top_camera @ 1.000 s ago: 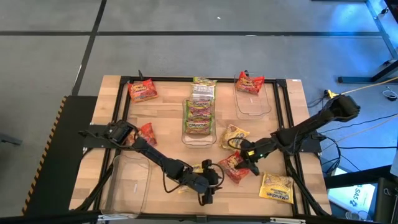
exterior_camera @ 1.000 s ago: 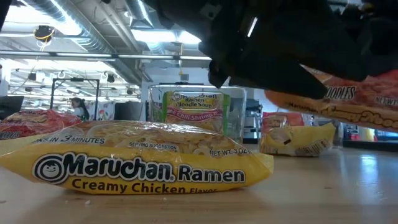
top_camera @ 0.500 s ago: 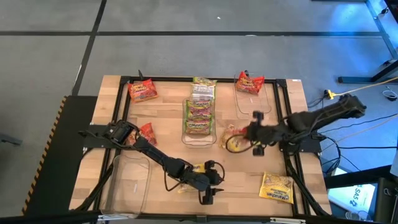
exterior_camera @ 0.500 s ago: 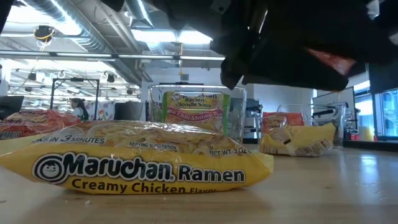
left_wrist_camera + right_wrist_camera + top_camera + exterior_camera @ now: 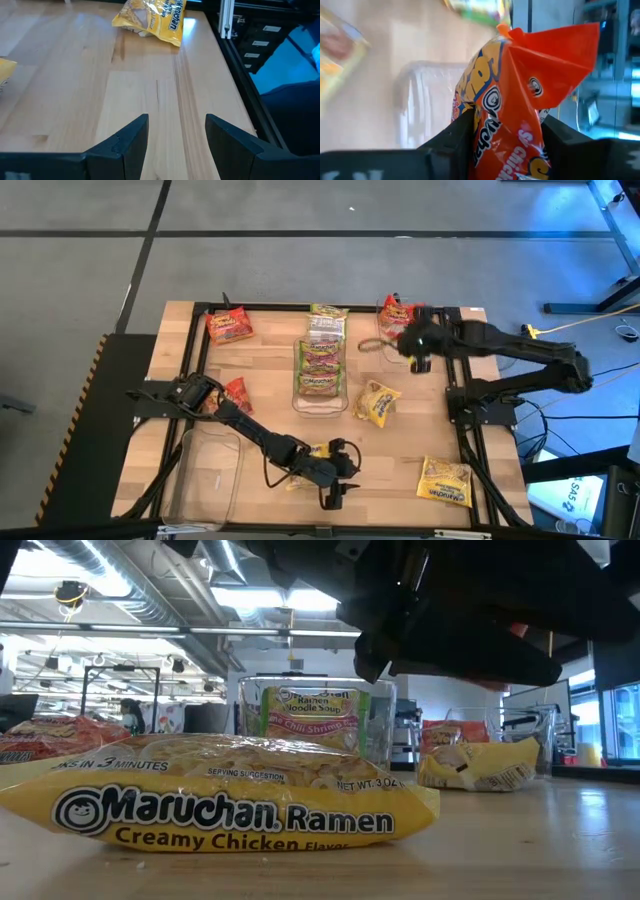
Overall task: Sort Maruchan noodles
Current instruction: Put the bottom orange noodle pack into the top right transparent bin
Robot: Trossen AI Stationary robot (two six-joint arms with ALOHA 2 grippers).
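While the left pincer (image 5: pixel 176 137) waits apart and empty low over the tabletop (image 5: pixel 270 395), the right pincer (image 5: pixel 505 137), clamped on a red packet (image 5: pixel 520 95), hovers at the right bin (image 5: pixel 400 352), which lies just beneath it.

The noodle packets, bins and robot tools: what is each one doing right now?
Right tool: shut on red packet, above the right bin.
Left tool: open, empty.
Middle bin: holds green packets.
Left bin: looks empty.
Creamy Chicken packet: lying flat on table.
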